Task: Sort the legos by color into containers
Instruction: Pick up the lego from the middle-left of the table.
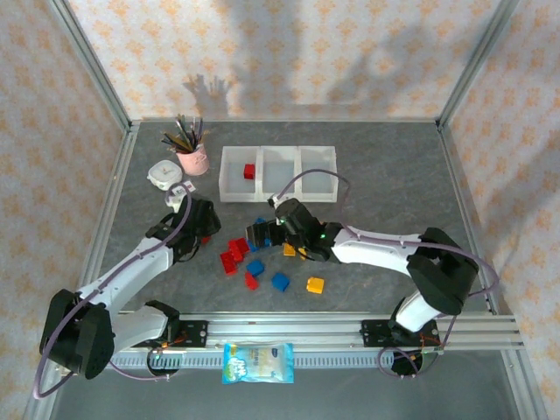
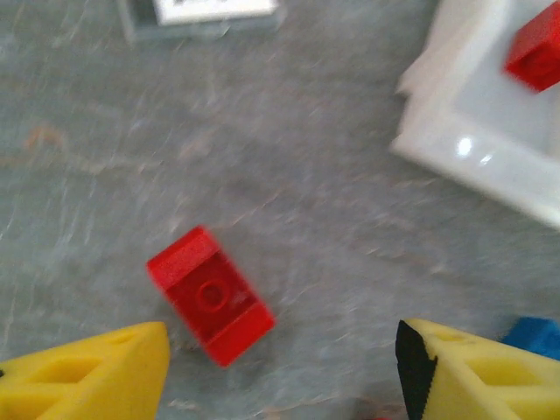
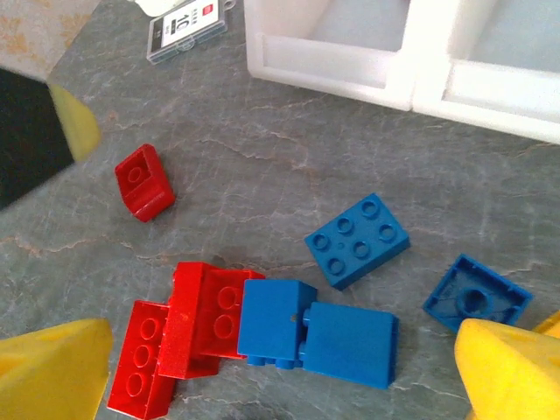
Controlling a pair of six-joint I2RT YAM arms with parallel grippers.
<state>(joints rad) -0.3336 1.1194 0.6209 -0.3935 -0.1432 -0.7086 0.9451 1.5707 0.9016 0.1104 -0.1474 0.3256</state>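
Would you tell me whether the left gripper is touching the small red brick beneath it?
Apart. The left wrist view shows the red brick lying between the left gripper's open fingers, with bare table visible on both sides of it.

Blurred red brick [image 2: 535, 54] at two o'clock and blue brick [image 2: 534, 336] at four o'clock, both cut by the frame edge.

Red, blue and yellow-orange legos [image 1: 280, 282] are lying on a grey marbled table [image 1: 394, 175]; white translucent containers [image 1: 297, 175] are holding 1 red brick [image 1: 249, 171]. A pink cup [image 1: 194, 161] is standing before peach floral-patterned walls [image 1: 289, 52].
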